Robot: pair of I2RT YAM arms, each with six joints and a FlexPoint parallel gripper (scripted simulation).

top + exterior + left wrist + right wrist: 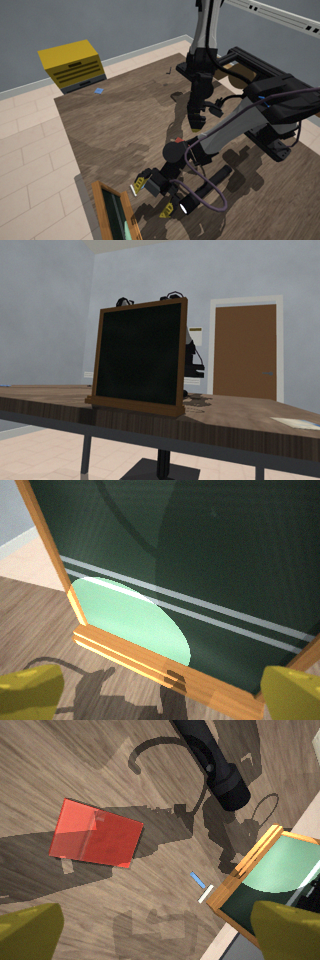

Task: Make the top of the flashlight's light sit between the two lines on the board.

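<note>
- At the far left of the top view, a yellow cabinet (pixel 74 64) stands beyond the table (pixel 108 124) (pixel 232 410) (pixel 25 615) (pixel 30 760), with a flat blue square (pixel 98 90) near that table edge.
- The board (pixel 97 204) (pixel 139 353) (pixel 225 555) (pixel 240 875) stands upright at the table's edge, its two pale lines (pixel 200 603) running across the dark face.
- The pale green light (pixel 127 231) (pixel 125 615) (pixel 280 867) falls low on one side of that face. Its rounded top pokes just past the lower line into the gap, seemingly short of the upper line.
- A white stick (pixel 133 190) (pixel 206 894) and a blue stick (pixel 142 187) (pixel 198 880) lie just beside the board's foot.
- The left tool (pixel 149 205) (pixel 162 674) is wide open and holds nothing, facing the board; one finger is near the flashlight's lit head, though whether they touch I cannot tell.
- A red rectangular item (pixel 179 140) (pixel 95 834) lies on the table, partly hidden from above by the left arm.
- The right tool (pixel 195 127) (pixel 157 910) is wide open too, gripping nothing, well apart from the flashlight.
- The flashlight (pixel 218 176) (pixel 185 393) (pixel 227 780) lies on the table, lit end towards the board and apart from it.
</note>
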